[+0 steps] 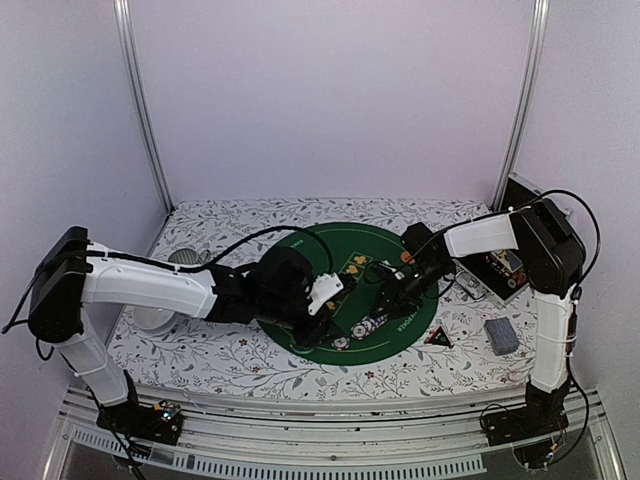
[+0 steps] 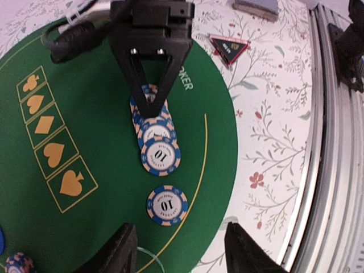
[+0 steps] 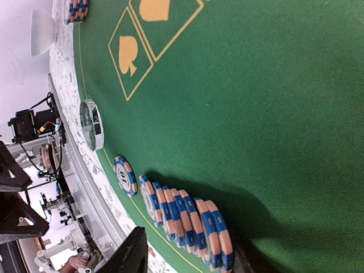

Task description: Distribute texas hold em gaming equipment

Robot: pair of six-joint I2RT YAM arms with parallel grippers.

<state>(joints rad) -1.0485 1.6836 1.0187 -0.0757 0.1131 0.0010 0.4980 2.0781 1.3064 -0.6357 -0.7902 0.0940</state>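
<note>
I saw left gripper (image 2: pixel 179 239) jaws apart, lone chip (image 2: pixel 166 205) just ahead. Right gripper (image 2: pixel 151 109) sat on the chip row (image 2: pixel 159 149), jaws apart.

Left end effector (image 2: pixel 181 230), jaws apart

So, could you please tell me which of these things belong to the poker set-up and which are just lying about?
Part of the job:
- row of overlapping chips
- single chip
- small chip stack
- grey-blue card deck
- green poker mat

Just lying about:
- white bowl
- striped mug
- floral tablecloth
</note>
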